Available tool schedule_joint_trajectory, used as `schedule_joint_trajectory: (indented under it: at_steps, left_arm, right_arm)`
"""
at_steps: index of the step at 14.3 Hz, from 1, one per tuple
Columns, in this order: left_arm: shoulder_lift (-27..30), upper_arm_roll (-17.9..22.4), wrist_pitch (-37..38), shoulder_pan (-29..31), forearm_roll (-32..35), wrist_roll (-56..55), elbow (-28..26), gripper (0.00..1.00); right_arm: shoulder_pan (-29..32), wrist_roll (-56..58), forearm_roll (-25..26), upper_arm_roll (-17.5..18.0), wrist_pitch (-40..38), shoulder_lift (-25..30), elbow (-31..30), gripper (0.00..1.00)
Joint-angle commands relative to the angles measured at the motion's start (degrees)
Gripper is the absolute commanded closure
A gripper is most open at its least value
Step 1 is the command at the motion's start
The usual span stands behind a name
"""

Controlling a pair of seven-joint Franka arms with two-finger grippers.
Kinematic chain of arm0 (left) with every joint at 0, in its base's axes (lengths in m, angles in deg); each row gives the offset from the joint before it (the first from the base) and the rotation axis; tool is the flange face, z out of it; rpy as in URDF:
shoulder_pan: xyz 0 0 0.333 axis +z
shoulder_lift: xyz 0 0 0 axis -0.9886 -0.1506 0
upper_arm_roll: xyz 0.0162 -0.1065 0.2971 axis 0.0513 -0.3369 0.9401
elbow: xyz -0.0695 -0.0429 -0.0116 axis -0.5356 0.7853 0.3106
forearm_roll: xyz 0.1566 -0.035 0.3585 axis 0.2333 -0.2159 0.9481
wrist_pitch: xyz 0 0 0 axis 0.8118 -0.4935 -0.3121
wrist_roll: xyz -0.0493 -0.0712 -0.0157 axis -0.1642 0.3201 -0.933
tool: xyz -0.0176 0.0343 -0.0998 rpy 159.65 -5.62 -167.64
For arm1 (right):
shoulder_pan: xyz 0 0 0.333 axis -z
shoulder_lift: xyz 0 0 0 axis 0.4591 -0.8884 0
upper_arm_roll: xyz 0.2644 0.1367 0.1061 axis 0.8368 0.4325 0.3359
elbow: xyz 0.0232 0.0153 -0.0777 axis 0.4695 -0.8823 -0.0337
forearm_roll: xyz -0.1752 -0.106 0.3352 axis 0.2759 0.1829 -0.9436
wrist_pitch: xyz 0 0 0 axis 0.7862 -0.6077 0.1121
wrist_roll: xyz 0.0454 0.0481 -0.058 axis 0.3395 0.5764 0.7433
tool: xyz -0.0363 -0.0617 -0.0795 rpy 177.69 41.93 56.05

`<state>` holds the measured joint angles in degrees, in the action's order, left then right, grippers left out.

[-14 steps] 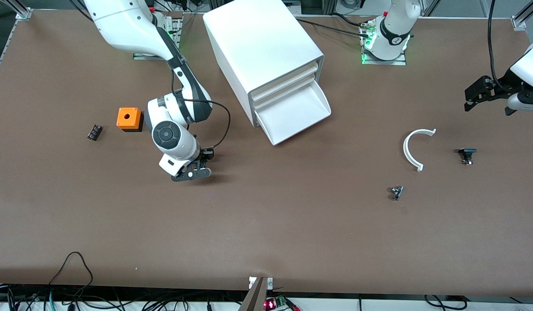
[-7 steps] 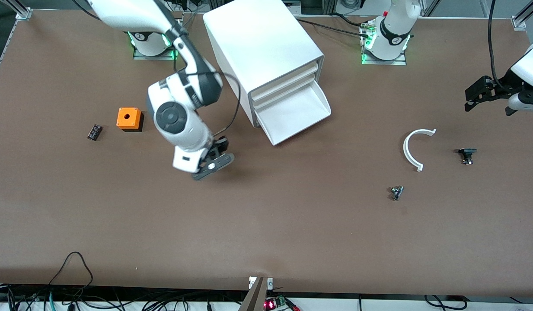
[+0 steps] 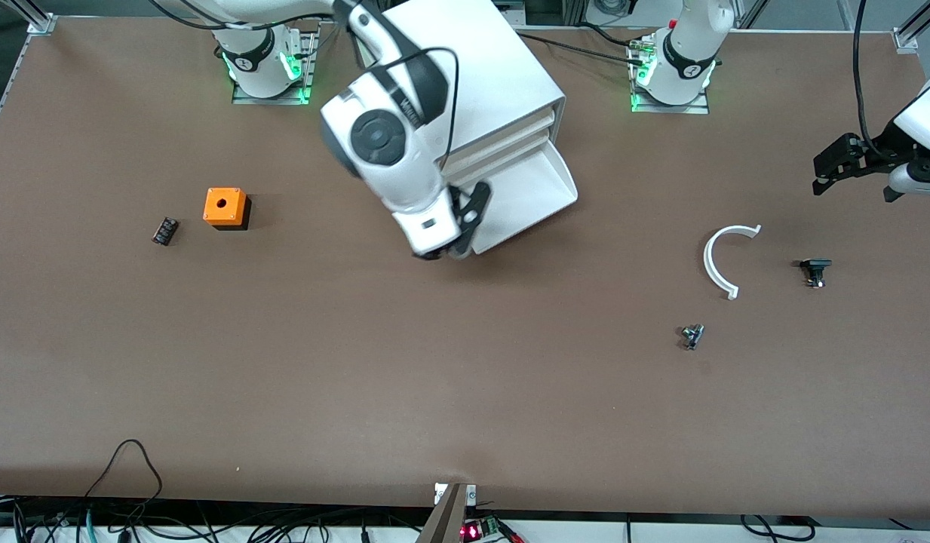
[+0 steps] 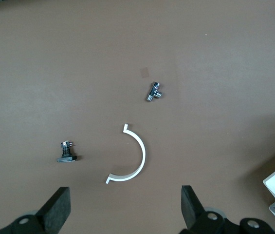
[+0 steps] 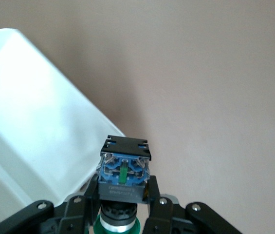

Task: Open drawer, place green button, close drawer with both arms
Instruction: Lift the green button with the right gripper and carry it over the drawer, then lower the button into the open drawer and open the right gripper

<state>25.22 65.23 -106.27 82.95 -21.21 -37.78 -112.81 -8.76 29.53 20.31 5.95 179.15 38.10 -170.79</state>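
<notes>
The white cabinet [image 3: 465,83] stands between the two arm bases, and its lowest drawer [image 3: 536,188] is pulled out. My right gripper [image 3: 465,226] hangs over the front corner of that open drawer. It is shut on the button [image 5: 123,176], whose black-and-blue body points away from the wrist and whose green cap sits between the fingers [image 5: 159,202]. The drawer shows white in the right wrist view [image 5: 30,122]. My left gripper [image 3: 838,162] is open and empty, waiting above the table at the left arm's end.
An orange box [image 3: 225,207] and a small dark block [image 3: 164,230] lie toward the right arm's end. A white curved piece [image 3: 717,260], a black-capped part [image 3: 814,270] and a small metal fitting [image 3: 692,335] lie toward the left arm's end.
My right gripper has risen from the table and swung with the button from beside the orange box to over the open drawer's front corner. The left arm has barely moved.
</notes>
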Motion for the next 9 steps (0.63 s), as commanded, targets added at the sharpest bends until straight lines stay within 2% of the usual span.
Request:
schedule_joint_trajectory:
  at_steps: [1,7,9]
  left_arm:
    - [-1.1,0.0,0.5,0.2,0.1,0.1,1.7,0.00]
    - [-1.8,0.0,0.5,0.1,0.1,0.1,1.8,0.00]
    - [-2.0,0.0,0.5,0.1,0.1,0.1,1.8,0.00]
  right_arm:
    - [-4.1,10.8,1.3,0.1,-1.2,-1.6,3.2,0.68]
    - [-10.5,14.6,1.8,0.0,-1.2,-5.5,3.2,0.67]
    - [-12.0,14.7,3.7,0.0,-1.2,-6.9,3.1,0.67]
